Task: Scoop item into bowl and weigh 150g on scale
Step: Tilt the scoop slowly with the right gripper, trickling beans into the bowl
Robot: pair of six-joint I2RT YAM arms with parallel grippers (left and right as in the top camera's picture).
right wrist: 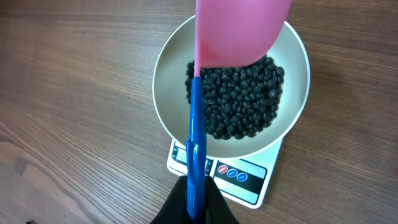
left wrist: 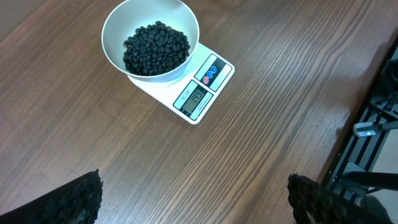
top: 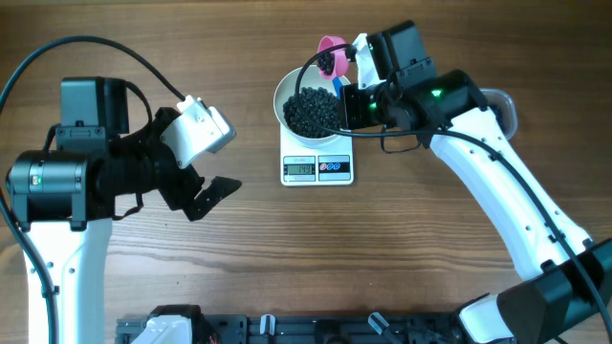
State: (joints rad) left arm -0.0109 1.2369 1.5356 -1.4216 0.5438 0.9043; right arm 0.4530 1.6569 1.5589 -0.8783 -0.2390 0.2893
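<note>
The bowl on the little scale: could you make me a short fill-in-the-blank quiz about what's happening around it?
1. The bowl stands on the scale and holds tiny beads coloured ____.
2. The right gripper is shut on the scoop by its ____ handle.
3. The scoop's pink cup hangs above the rim of the ____.
4. The left gripper is ____ and holds nothing.

Missing words: black; blue; bowl; open.

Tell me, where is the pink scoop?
Overhead view, top centre: the pink scoop hangs over the rim of the white bowl, its blue handle in the right gripper.
</note>
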